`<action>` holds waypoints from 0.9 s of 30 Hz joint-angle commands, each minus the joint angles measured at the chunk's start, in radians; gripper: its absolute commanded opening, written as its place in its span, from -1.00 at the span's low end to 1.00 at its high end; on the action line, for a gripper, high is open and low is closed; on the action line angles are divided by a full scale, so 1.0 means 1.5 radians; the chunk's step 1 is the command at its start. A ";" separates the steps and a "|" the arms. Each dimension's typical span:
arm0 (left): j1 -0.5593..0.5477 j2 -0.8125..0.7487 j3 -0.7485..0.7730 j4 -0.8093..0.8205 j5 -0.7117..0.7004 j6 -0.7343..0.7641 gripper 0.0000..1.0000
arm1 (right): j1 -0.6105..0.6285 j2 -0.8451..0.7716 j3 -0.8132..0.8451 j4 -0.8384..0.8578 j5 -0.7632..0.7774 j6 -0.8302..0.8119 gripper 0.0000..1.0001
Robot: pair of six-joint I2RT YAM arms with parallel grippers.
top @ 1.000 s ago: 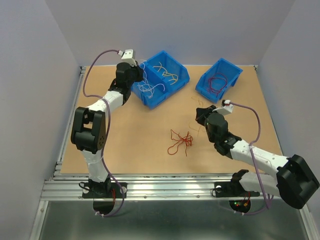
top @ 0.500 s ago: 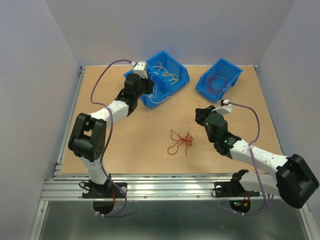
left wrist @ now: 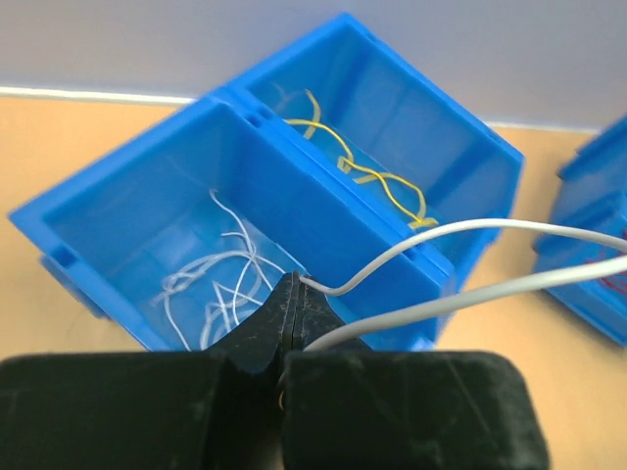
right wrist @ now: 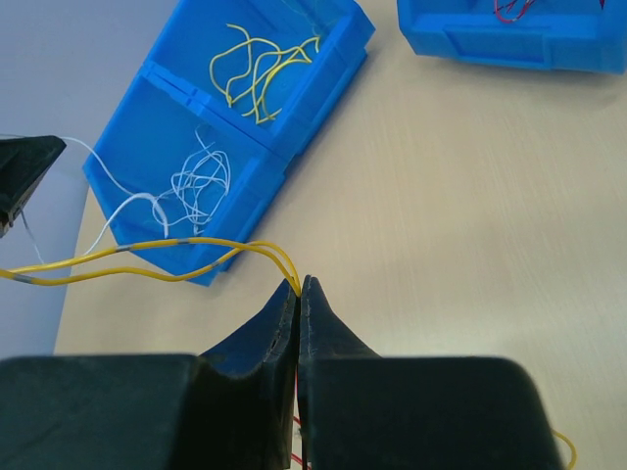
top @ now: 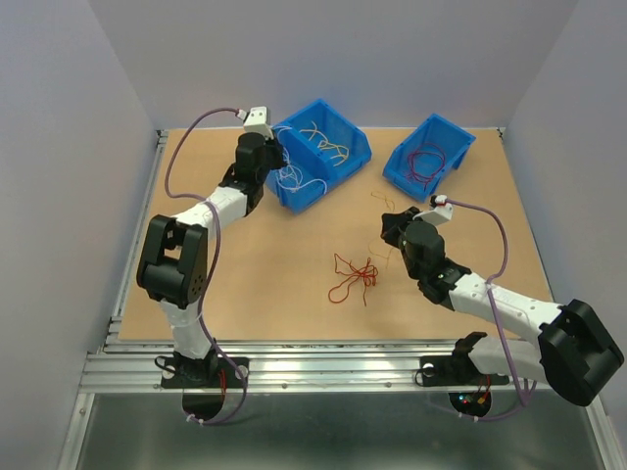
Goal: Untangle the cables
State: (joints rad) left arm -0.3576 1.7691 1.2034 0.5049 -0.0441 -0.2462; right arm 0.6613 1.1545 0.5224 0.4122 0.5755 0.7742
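My left gripper [top: 278, 159] [left wrist: 294, 281] hangs over the near compartment of the double blue bin [top: 345, 160], shut on a white cable [left wrist: 443, 233] that trails off to the right. Loose white cables [left wrist: 217, 284] lie in that compartment and yellow ones [left wrist: 374, 178] in the far one. Over the table's middle, my right gripper [top: 389, 225] [right wrist: 301, 284] is shut on a doubled yellow cable [right wrist: 176, 245] that runs left. A red tangle of cables [top: 355, 274] lies on the table left of the right arm.
A smaller blue bin [top: 446, 130] with red cables [top: 423, 162] stands at the back right. In the right wrist view the double bin [right wrist: 157, 98] lies ahead to the left and a fingertip of the left gripper [right wrist: 27, 168] shows at the left edge.
The left gripper swung right along the bin's front with the white cable, then came back left over the near compartment. The right arm has hardly moved.
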 commanded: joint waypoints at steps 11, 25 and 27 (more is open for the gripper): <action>0.027 0.160 0.267 -0.108 -0.150 0.029 -0.93 | -0.002 0.017 0.022 0.026 0.000 -0.002 -0.99; -0.002 0.176 0.208 -0.015 -0.306 0.147 -0.95 | -0.002 -0.003 0.017 0.025 -0.005 -0.002 -0.99; -0.005 0.179 0.208 -0.014 -0.324 0.155 -0.95 | -0.002 -0.007 0.016 0.024 -0.004 -0.002 -0.99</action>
State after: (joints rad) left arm -0.3546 2.0415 1.5139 0.4114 -0.4435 -0.0597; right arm 0.6613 1.1763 0.5224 0.4118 0.5663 0.7746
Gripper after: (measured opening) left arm 0.048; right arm 0.036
